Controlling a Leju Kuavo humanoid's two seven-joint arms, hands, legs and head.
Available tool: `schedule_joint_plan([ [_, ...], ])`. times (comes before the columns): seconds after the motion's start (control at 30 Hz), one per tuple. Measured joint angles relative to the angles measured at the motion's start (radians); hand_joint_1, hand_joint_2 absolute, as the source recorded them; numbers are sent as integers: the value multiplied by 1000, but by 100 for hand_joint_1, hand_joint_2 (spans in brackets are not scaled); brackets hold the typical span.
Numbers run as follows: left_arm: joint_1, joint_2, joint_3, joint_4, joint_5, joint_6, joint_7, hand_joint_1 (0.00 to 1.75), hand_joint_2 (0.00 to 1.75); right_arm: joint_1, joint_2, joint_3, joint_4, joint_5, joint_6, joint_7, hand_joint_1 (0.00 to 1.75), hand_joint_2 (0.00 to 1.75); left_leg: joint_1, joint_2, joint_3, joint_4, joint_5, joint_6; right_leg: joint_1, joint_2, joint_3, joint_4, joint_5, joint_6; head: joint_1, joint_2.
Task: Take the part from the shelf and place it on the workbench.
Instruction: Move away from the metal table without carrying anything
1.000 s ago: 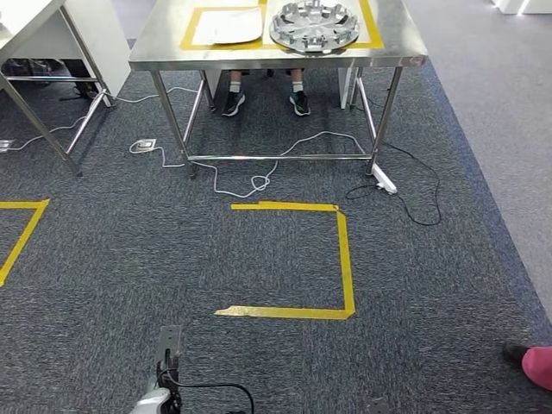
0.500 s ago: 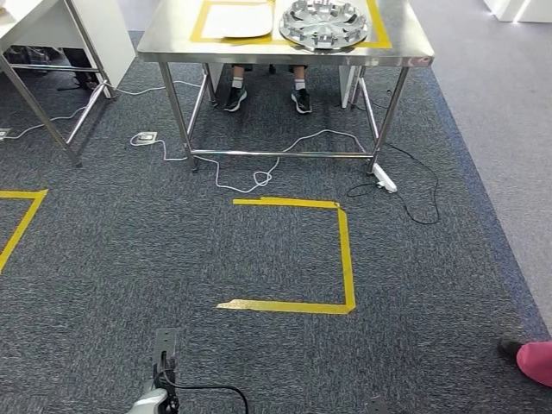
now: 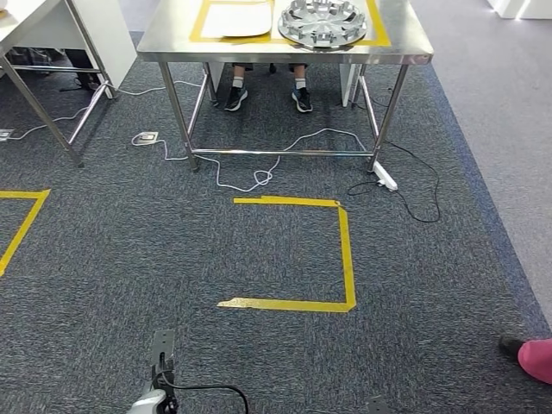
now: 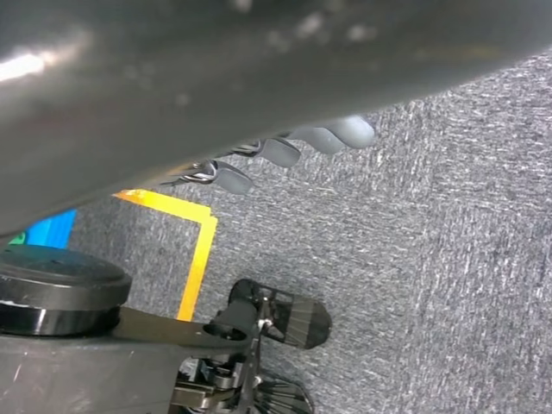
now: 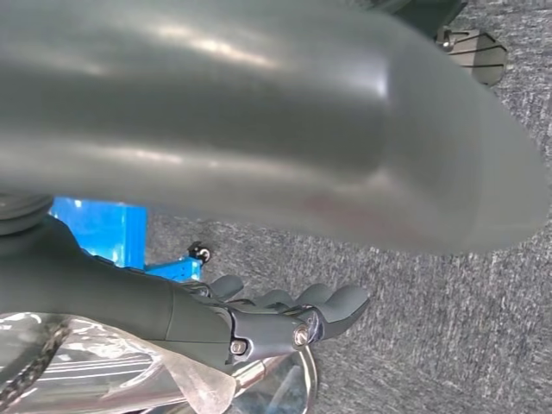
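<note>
We face a steel workbench (image 3: 163,39) on grey carpet (image 3: 130,250) with yellow tape (image 3: 345,259). Our right hand (image 5: 286,315) grips a wrapped shiny part (image 5: 130,379); our left hand is open and empty.

We find the workbench (image 3: 163,39) to be brushed steel with a dull sheen, and its legs bright metal. The wheel cover (image 3: 322,21) on it looks like glossy silver plastic. The carpet (image 3: 195,250) is rough, matt grey cloth, marked with smooth yellow tape (image 3: 347,259). The right hand (image 5: 293,323) shows matt dark plastic fingers against crinkled clear plastic film (image 5: 97,371).
</note>
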Motion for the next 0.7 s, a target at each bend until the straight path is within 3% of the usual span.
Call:
schedule_joint_plan([
  [0.23, -8, -2, -2, 11, -5, 0, 15, 0, 0, 5, 0, -8, 0, -24, 0, -12, 0, 0, 0, 0, -3, 1, 1, -2, 0, 0, -4, 2, 1, -1, 0, 0],
  [0.4, -17, -8, -13, 18, -14, 3, 19, 0, 0, 7, -1, -13, 1, -23, -13, -11, 0, 0, 2, 0, -4, -8, 11, 17, -2, 1, -9, 2, 2, 12, 0, 0],
  [0.47, -20, -12, -18, 18, -16, 2, 19, 0, 0, 7, -2, -14, 1, -22, -15, -11, 0, 0, 9, 0, -4, -22, 22, 23, -2, 5, -36, 59, -44, 16, 4, 0],
  [0.53, -21, -15, -22, 20, -20, 0, 19, 0, 0, 7, -3, -14, 2, -22, -17, -10, 0, 0, 10, -4, -10, -23, 26, 24, -5, 8, -93, 193, -119, 21, 7, 0],
  [0.57, -20, -16, -24, 21, -22, -1, 19, 0, 0, 8, -4, -14, 2, -21, -17, -8, 0, 0, 10, -8, -14, -23, 28, 22, -6, 8, -118, 255, -144, 23, 7, 0],
  [0.6, -19, -17, -27, 22, -24, -4, 20, 0, 0, 8, -4, -14, 3, -21, -18, -6, 0, 0, 11, -13, -17, -22, 30, 19, -9, 8, -129, 287, -152, 26, 7, 0],
  [0.63, -18, -17, -29, 23, -25, -6, 20, 0, 0, 9, -5, -15, 3, -21, -18, -5, 0, 0, 13, -20, -19, -20, 32, 15, -11, 9, -119, 278, -140, 29, 7, 0],
  [0.7, -19, -19, -34, 24, -26, -12, 22, 0, 0, 9, -6, -16, 4, -21, -18, -2, 0, 0, 19, -39, -24, -14, 34, 4, -20, 21, -46, 155, -80, 35, 7, 0],
])
